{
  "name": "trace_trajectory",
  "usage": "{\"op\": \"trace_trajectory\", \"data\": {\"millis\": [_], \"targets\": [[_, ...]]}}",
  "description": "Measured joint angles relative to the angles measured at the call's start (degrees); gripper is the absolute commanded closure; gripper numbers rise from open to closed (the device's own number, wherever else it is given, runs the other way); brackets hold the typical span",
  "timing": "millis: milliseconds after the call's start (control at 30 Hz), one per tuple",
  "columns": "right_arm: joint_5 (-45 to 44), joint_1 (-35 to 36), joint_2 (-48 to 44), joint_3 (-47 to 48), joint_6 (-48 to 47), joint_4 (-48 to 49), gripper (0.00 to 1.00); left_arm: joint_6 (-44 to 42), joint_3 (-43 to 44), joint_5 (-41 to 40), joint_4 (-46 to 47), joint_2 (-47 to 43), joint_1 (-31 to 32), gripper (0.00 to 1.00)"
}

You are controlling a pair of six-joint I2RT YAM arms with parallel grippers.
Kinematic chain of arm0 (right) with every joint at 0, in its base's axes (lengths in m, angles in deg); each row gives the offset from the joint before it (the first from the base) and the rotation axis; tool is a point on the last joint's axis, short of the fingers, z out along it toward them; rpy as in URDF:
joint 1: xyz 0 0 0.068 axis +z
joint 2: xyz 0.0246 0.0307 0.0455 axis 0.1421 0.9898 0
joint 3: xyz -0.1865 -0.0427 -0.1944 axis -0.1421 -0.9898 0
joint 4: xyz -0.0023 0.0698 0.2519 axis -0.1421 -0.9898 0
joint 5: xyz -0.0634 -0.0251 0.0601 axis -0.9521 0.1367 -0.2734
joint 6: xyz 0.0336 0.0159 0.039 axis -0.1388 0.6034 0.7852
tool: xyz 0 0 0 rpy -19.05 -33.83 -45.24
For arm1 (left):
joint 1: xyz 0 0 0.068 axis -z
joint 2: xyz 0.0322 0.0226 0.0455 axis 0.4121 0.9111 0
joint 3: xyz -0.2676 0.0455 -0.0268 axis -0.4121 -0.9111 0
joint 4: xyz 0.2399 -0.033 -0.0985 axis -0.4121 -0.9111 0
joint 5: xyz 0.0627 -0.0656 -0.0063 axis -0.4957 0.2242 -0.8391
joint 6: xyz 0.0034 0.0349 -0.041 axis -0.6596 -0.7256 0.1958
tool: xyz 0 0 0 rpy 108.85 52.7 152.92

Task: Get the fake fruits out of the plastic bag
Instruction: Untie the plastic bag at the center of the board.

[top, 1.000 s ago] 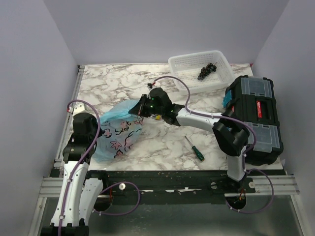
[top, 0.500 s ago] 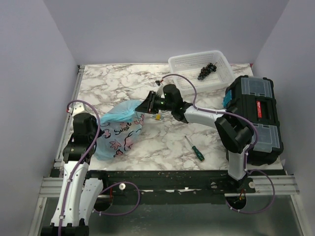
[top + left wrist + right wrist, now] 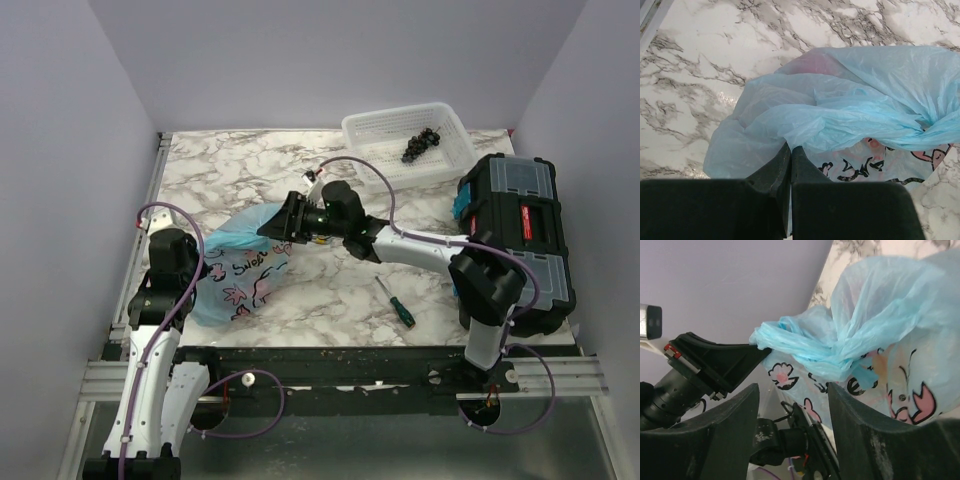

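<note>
The plastic bag [image 3: 240, 268] lies at the table's left, light blue with pink and dark print. My left gripper [image 3: 201, 263] is shut on a fold of its thin film [image 3: 790, 149]. In the left wrist view the bag [image 3: 850, 95] bulges, and a faint reddish shape [image 3: 812, 65] shows through it. The fake fruits are otherwise hidden inside. My right gripper [image 3: 281, 226] stands open at the bag's upper right end. Between its fingers [image 3: 795, 395] nothing is held, and the bag's bunched top [image 3: 840, 340] hangs just beyond them.
A white lattice basket [image 3: 372, 132] at the back right holds a dark grape bunch [image 3: 420, 143]. A black toolbox [image 3: 515, 240] fills the right side. A green-handled screwdriver [image 3: 397, 303] lies near the front edge, right of the bag.
My right gripper has gone from shut to open and shifted a little left toward the bag's top. The left gripper and bag have stayed put.
</note>
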Motion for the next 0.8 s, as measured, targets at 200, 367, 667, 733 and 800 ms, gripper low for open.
{"op": "trace_trajectory", "data": {"millis": [200,367,667,733,800], "targets": [[-2.25,2.89,3.80,1.57,6.47,-0.66,0.37,-0.09,0.00,0.35,0.04,0.00,0.00,1.00],[-3.26,4.20,6.84,2.62,11.23,-0.85,0.38,-0.17,0.00,0.72,0.04,-0.02,0.00,1.00],[-6.67,4.37,9.03,3.67,19.10,-0.48,0.51,-0.20,0.00,1.25,0.04,-0.02,0.00,1.00],[-6.93,4.31,9.88,4.42,20.61,0.00,0.55,-0.20,0.00,1.31,0.07,-0.02,0.00,1.00],[-6.99,4.33,10.62,5.11,21.94,0.24,0.60,-0.20,0.00,1.38,0.07,-0.02,0.00,1.00]]}}
